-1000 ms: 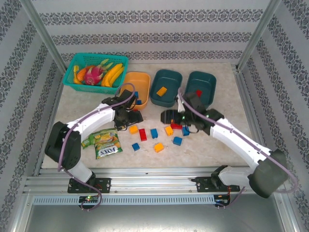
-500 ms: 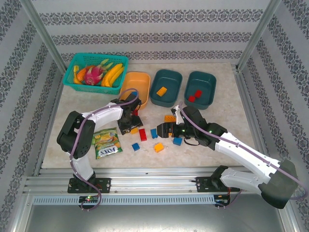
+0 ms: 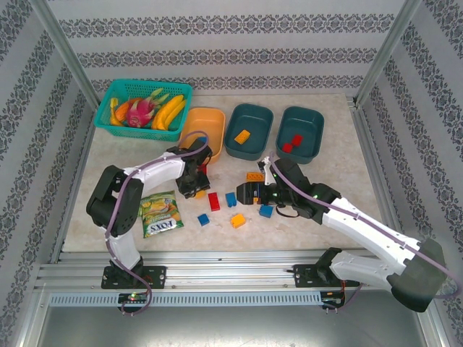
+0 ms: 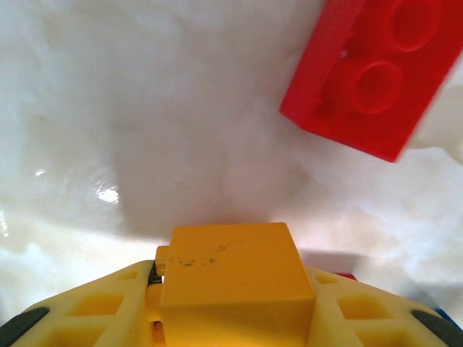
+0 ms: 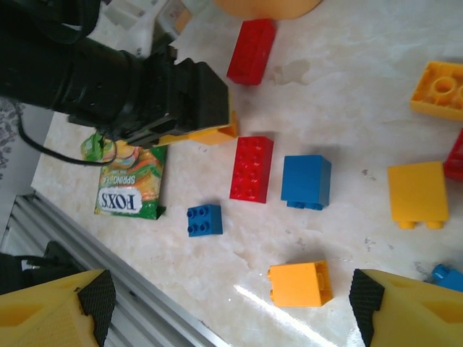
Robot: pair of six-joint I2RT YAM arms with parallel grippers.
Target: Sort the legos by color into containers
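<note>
Several loose legos lie mid-table. My left gripper is shut on an orange-yellow lego, wedged between both yellow fingers low over the table. A red lego lies just beyond it. My right gripper hangs open above an orange lego, near a blue lego and a long red one. Three containers stand at the back: an orange tub, a teal tub holding an orange lego, and a teal tub with red legos.
A green snack packet lies left of the legos, close to my left arm. A teal mesh basket of fruit sits at the back left. A metal rail runs along the near edge. A small blue lego lies by the packet.
My left gripper dropped toward the near side and closed on the orange-yellow lego. My right arm swung left and nearer, over the loose legos, staying open.
</note>
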